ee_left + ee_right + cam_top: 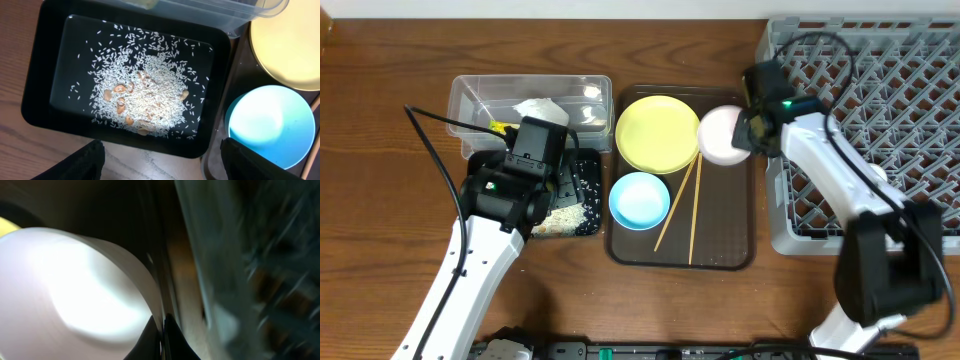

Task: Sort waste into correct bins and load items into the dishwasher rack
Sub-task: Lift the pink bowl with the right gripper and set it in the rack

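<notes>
Rice (145,100) lies in the black tray-bin (65,45) under our open left pincer (165,162). Our right pincer (161,330) clamps the white bowl (720,135) at the brown tray's (720,225) upper right; yellow plate (655,132), light-blue bowl (639,199) and chopsticks (685,210) await the dishwasher rack (900,100).

Left fingers (85,162) spread wide; right fingers (149,341) apparently pinched shut.

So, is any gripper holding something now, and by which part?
The right gripper pinches the white bowl by its rim. The left gripper is open and holds nothing.
</notes>
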Available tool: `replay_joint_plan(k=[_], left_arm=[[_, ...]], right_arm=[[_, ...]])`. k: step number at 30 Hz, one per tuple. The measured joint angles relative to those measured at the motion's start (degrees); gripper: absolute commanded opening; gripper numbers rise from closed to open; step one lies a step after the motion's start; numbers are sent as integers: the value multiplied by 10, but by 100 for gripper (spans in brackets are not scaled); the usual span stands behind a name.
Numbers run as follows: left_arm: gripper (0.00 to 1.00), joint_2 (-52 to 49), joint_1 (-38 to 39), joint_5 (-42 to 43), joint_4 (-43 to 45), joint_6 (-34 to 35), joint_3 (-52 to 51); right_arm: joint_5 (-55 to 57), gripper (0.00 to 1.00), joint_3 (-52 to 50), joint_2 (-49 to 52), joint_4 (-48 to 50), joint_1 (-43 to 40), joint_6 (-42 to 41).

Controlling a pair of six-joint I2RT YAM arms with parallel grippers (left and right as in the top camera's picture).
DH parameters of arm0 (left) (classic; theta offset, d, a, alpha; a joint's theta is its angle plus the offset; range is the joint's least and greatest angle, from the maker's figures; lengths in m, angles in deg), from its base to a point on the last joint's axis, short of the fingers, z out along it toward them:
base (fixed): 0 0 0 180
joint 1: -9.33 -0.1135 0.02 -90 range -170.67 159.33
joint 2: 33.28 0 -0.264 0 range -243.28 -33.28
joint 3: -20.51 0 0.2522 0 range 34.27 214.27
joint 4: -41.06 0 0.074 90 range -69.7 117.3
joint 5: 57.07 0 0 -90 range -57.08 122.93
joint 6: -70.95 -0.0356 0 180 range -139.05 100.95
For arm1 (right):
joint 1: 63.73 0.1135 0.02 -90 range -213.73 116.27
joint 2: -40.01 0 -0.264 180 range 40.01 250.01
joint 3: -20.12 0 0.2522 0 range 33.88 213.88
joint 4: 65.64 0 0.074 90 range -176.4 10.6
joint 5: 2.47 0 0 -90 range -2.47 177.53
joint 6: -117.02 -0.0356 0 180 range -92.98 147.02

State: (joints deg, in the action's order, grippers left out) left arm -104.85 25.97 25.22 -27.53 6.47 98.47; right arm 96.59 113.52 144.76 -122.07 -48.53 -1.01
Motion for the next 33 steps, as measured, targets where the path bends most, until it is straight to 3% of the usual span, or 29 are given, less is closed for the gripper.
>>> replay_joint_plan(k=[7,18,26,33], left_arm=[[77,0,0,0,9,0,0],[77,0,0,0,12,0,0],[77,0,0,0,12,0,-1],[77,0,0,0,12,0,-1]], right_arm=[[55,1,12,-104,78,-5,158],[297,1,13,-115,301,-30,383],[370,1,16,-70,494,-71,514],[380,1,16,22,596,-97,598]])
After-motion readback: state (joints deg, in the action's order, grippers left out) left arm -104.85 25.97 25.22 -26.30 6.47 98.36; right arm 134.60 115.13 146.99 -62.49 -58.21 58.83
